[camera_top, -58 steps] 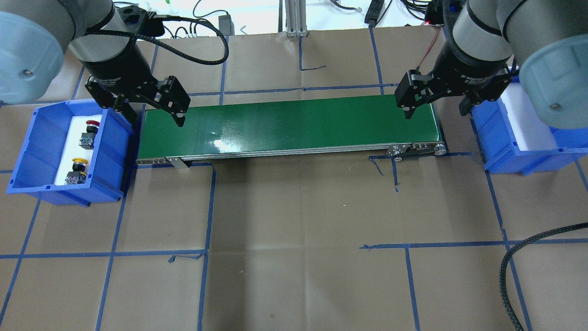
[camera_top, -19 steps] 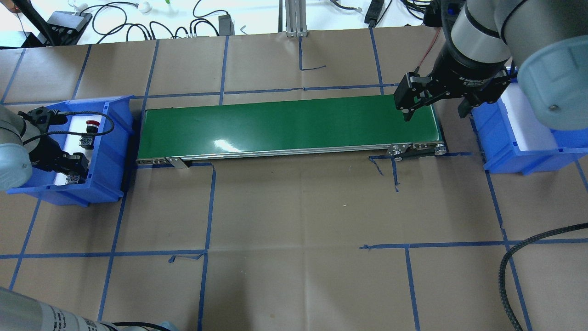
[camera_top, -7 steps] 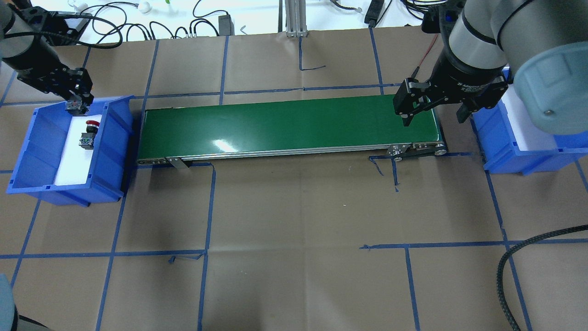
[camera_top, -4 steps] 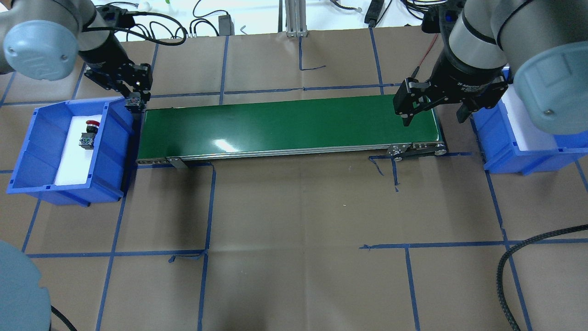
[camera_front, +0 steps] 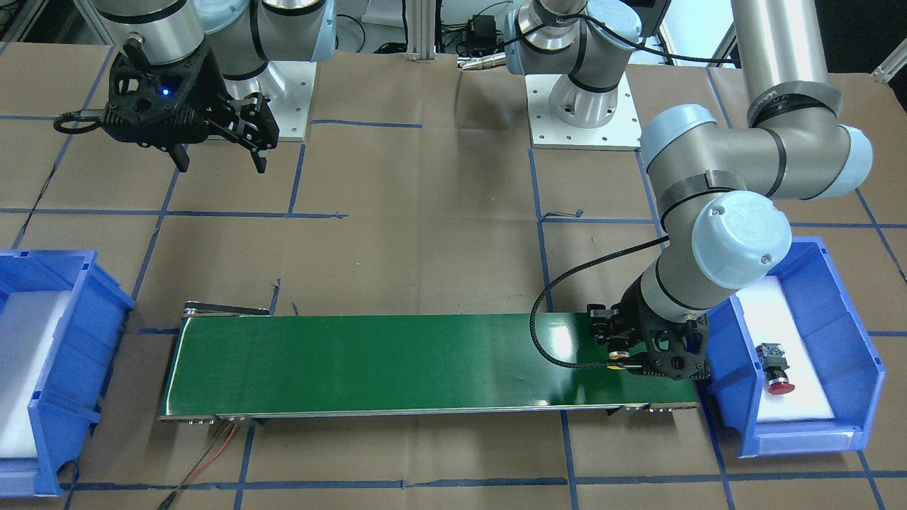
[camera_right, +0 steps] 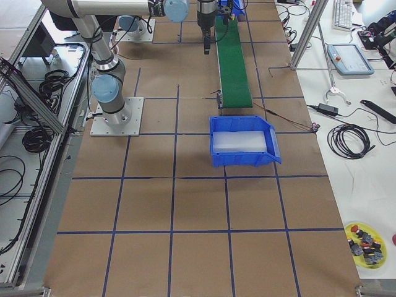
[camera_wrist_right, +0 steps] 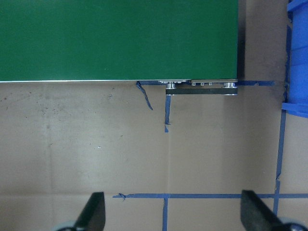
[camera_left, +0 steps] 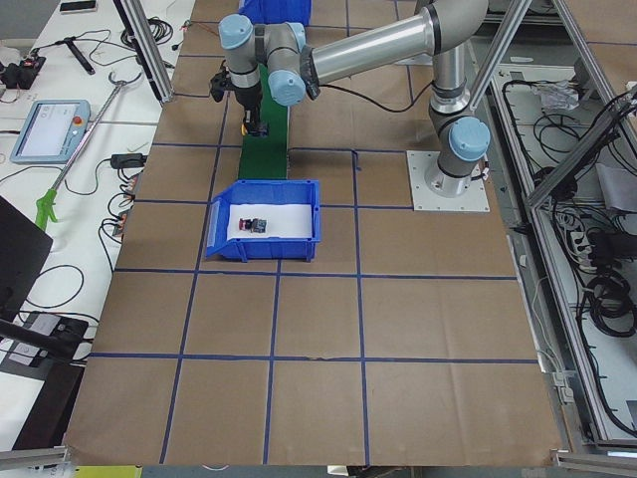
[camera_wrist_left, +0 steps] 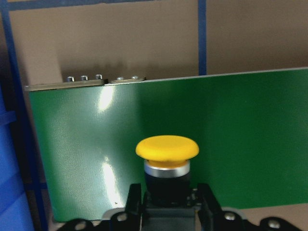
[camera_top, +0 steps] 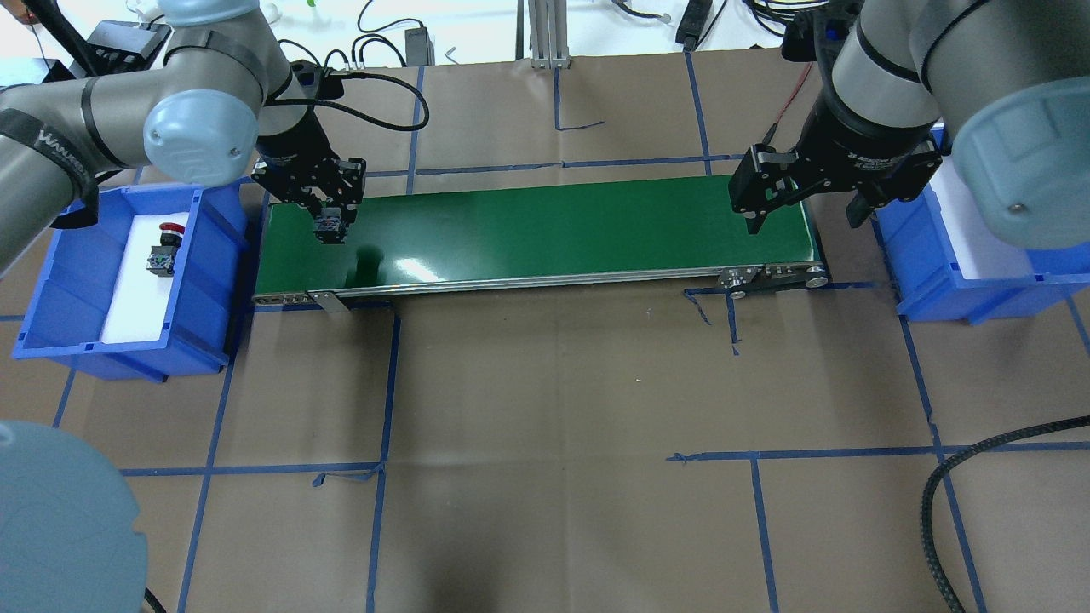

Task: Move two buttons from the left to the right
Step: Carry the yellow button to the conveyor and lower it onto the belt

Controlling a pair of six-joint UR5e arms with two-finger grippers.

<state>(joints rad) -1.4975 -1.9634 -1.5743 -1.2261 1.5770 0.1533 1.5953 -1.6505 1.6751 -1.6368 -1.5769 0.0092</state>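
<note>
- While clamped on the yellow-capped button [camera_wrist_left: 167, 148], the left gripper [camera_top: 330, 223] hangs over the left end of the green conveyor belt [camera_top: 545, 228]. Its fingers [camera_wrist_left: 134, 197] pinch the black body from both sides, and the cap points away from the wrist.
- Cannot tell whether the button's body touches the belt. The overhead view shows a dark reflection on the belt just beside the gripper.
- Right gripper [camera_top: 805, 214] hovers above the brown paper in front of the belt's right end with its jaws spread wide and nothing between them. Its wrist view looks down on the belt's end, brown paper and blue tape lines.
- Red-capped button [camera_top: 163, 249] lies on its side on the white pad inside the left blue bin [camera_top: 209, 281], well apart from the left gripper.
- Left blue bin sits just beside the belt's left end. The right blue bin [camera_top: 924, 268], also white-lined, sits just beside the belt's right end.
- Table [camera_top: 545, 409] is covered in brown paper marked with a blue tape grid.
</note>
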